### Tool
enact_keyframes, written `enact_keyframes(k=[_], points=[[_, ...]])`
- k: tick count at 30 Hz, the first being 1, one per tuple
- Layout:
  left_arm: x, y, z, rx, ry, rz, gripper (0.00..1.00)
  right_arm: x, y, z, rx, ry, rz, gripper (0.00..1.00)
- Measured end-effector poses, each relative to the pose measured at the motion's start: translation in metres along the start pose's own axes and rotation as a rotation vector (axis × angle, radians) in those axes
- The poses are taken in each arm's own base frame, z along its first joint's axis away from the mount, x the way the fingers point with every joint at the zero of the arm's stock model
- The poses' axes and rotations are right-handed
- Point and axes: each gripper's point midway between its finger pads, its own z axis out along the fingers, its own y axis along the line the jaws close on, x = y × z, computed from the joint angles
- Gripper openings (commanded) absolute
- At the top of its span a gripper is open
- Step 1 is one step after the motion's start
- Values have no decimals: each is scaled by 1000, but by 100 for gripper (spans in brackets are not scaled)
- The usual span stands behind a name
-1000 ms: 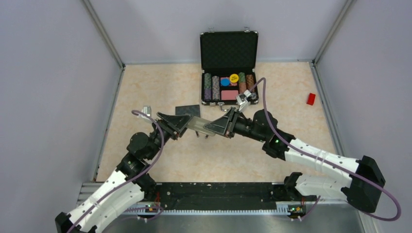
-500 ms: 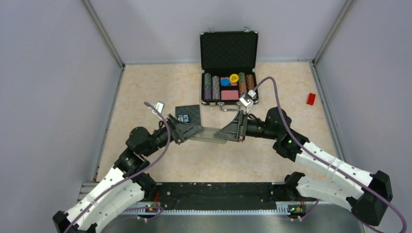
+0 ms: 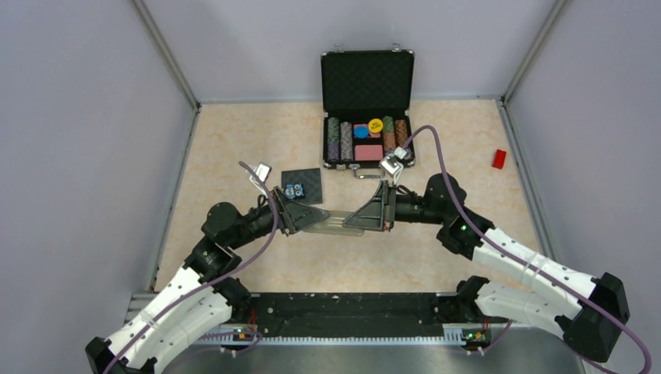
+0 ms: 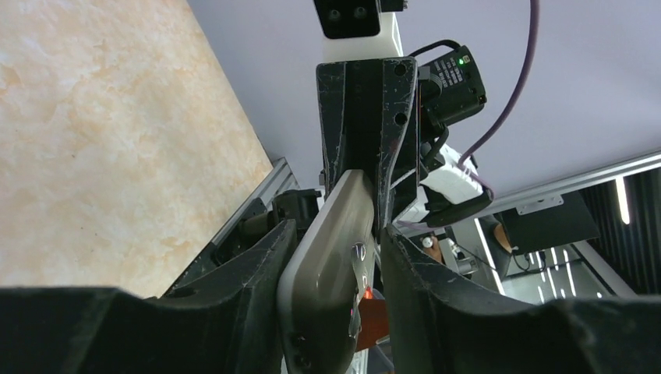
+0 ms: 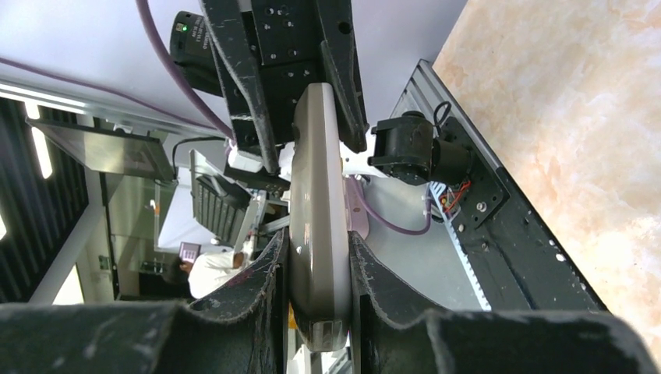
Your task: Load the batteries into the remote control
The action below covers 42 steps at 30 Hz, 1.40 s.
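The remote control (image 3: 334,224) hangs level above the table, between the two arms. My right gripper (image 3: 348,224) is shut on its right end; in the right wrist view both fingers press the broad faces of the remote control (image 5: 318,226). My left gripper (image 3: 321,221) surrounds the left end. In the left wrist view the grey back of the remote control (image 4: 327,265) lies tilted between the fingers of my left gripper (image 4: 335,231). It touches the left finger (image 4: 257,273), and a narrow gap shows at the right finger. Two small batteries (image 3: 294,188) lie on a black pad (image 3: 308,179).
An open black case (image 3: 366,78) of poker chips stands at the back centre. A small red block (image 3: 499,158) lies at the right. Grey walls close in the table on three sides. A black rail (image 3: 343,312) runs along the near edge between the arm bases.
Both arms carried the remote toward the near edge and levelled it. The left gripper rolled, then narrowed round the remote's left end. The right grip stayed the same.
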Motion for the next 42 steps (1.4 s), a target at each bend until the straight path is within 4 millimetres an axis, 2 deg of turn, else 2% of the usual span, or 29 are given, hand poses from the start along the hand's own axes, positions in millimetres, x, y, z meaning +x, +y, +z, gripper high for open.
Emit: enact_keyframes(k=[2,4,6,11,13,19,24,32,35,39,40,42], points=[[3,-2,-1,11,15,6,59,1,-3,1,4,5,10,5],[6,-2,-3,18,24,6,58,3,-8,1,11,9,25,5],[8,-1,-5,21,28,7,52,4,-10,2,13,12,38,5],[10,-1,-9,30,23,12,26,6,-4,1,-18,21,41,5],[10,-4,-10,42,20,0,23,7,-4,1,-30,25,34,5],[12,0,-11,34,23,-13,28,9,-8,1,-44,20,47,5],[13,3,-11,34,20,-15,43,10,-11,1,-49,14,73,6],[15,4,-15,50,9,3,44,11,-15,-2,-58,-10,147,6],[15,5,-16,48,1,5,35,11,-16,-3,-59,-16,162,6],[14,6,-15,46,0,-19,6,11,-16,-3,-63,-17,135,8],[14,6,-14,45,2,-29,0,10,-17,-3,-65,-19,124,10],[14,9,-12,36,6,-32,0,9,-18,-4,-60,-24,115,28]])
